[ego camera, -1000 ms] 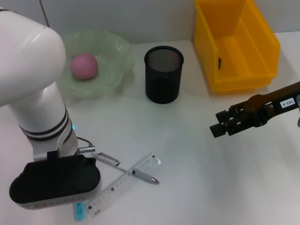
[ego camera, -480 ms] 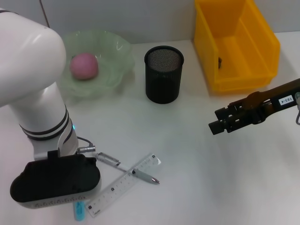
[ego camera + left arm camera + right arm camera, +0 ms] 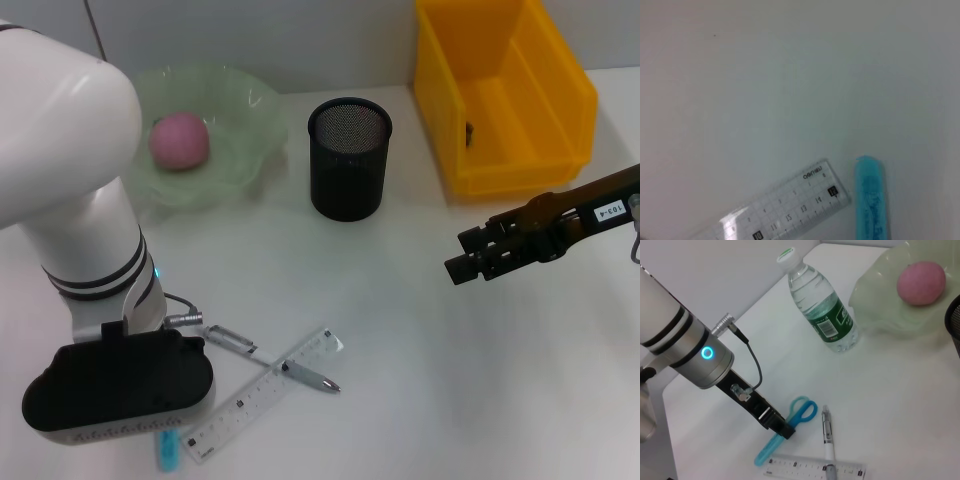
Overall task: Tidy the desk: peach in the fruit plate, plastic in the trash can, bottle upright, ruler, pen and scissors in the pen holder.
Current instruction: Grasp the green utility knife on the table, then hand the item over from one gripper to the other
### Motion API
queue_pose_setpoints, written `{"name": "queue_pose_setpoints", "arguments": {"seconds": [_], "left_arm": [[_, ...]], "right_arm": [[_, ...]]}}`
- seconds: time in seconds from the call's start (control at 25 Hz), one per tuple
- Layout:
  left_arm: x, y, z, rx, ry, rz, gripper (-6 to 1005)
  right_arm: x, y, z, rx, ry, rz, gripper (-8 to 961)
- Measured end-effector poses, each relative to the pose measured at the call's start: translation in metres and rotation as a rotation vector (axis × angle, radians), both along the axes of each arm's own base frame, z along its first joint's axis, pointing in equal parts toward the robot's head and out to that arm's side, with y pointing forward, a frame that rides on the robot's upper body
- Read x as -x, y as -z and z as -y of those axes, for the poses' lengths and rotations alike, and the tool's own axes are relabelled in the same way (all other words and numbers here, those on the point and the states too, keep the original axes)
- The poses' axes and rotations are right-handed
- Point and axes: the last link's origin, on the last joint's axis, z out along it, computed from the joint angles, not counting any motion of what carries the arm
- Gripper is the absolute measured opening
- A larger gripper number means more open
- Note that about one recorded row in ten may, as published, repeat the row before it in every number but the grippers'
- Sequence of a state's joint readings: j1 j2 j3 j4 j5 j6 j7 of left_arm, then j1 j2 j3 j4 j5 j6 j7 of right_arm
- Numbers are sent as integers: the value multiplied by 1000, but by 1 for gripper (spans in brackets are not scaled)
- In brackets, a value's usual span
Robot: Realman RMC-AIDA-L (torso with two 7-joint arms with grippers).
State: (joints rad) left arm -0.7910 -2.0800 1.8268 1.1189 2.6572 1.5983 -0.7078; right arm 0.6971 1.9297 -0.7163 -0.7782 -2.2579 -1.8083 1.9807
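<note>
The blue scissors lie at the table's near left. My left gripper is down on their middle and closing on them. Only their blue tip shows below the left wrist in the head view; it also shows in the left wrist view. The clear ruler and the silver pen lie crossed beside them. The peach sits in the green plate. The bottle stands upright. The black mesh pen holder is empty. My right gripper is open and empty at mid right.
A yellow bin stands at the back right with a small dark thing inside it. My big white left arm covers the near left and hides the bottle in the head view.
My right gripper has barely moved. The left arm, scissors, ruler and pen have not moved.
</note>
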Motion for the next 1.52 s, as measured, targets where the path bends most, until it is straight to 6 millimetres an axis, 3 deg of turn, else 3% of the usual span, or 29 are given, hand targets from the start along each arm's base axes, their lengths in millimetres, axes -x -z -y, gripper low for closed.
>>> {"name": "queue_pose_setpoints", "arguments": {"seconds": [0.16, 0.48, 0.64, 0.72, 1.04, 1.48, 1.52], "left_arm": [[0, 0, 0, 2, -1, 0, 443], [-1, -1, -2, -5, -5, 2, 231], [-9, -13, -8, -65, -44, 27, 231], [-24, -37, -13, -108, -210, 57, 231], [-41, -65, -20, -200, -597, 235, 232], [-59, -109, -28, -321, -1057, 711, 233], [-64, -116, -26, -320, -1174, 816, 233]], "right_arm": [[0, 0, 0, -1, -2, 1, 829], [0, -1, -1, -4, -1, 0, 829], [0, -1, 0, -4, -1, 2, 829], [0, -1, 0, -4, -1, 2, 829], [-4, -5, 2, -20, -30, 10, 829], [-16, -22, 25, -73, -136, -24, 829], [-17, -24, 28, -81, -150, -35, 829]]}}
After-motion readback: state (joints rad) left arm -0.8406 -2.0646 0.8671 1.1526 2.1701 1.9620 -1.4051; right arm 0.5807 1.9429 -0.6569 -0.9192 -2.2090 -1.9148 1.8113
